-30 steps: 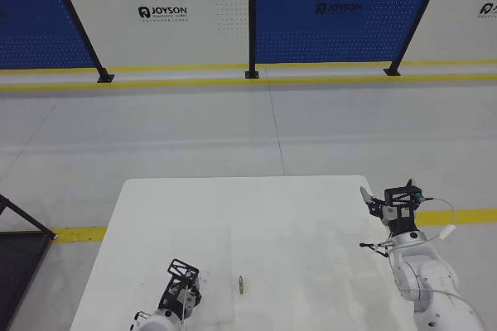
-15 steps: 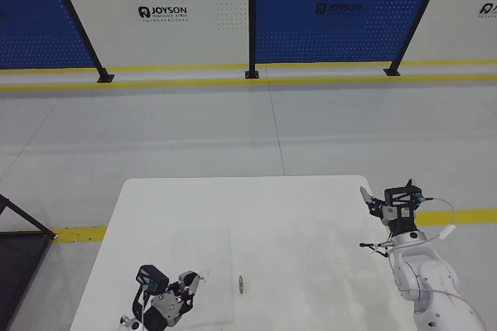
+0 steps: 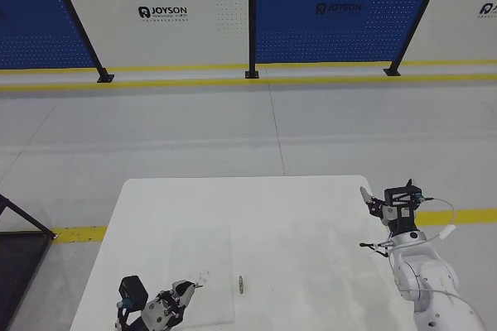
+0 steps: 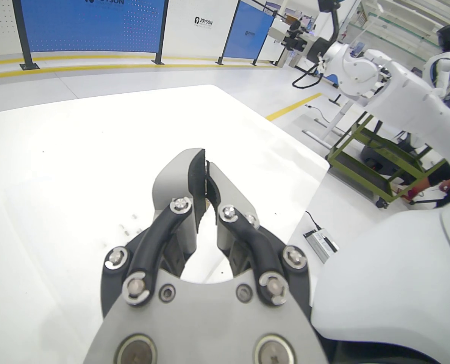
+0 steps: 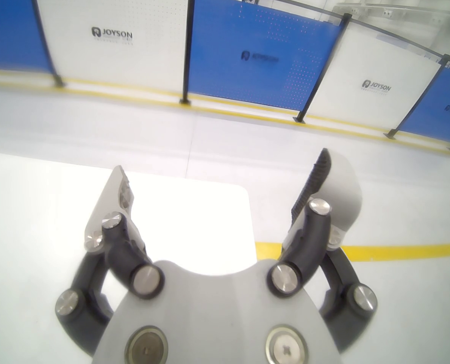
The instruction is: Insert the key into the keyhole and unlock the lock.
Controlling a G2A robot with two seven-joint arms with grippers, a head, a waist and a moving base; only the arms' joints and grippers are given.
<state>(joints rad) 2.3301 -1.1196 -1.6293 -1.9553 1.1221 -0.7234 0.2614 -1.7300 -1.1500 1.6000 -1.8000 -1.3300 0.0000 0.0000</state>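
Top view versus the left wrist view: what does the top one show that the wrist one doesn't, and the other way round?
Top view alone: a small metal object lying on the table, near the left gripper's tips. Left wrist view alone: the pads meeting at their tips, and a green metal frame on the floor beyond the table. Shared: the white table and the left gripper.

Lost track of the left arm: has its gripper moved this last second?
Yes. The left gripper has drawn away from the small metal object, toward the table's near edge.
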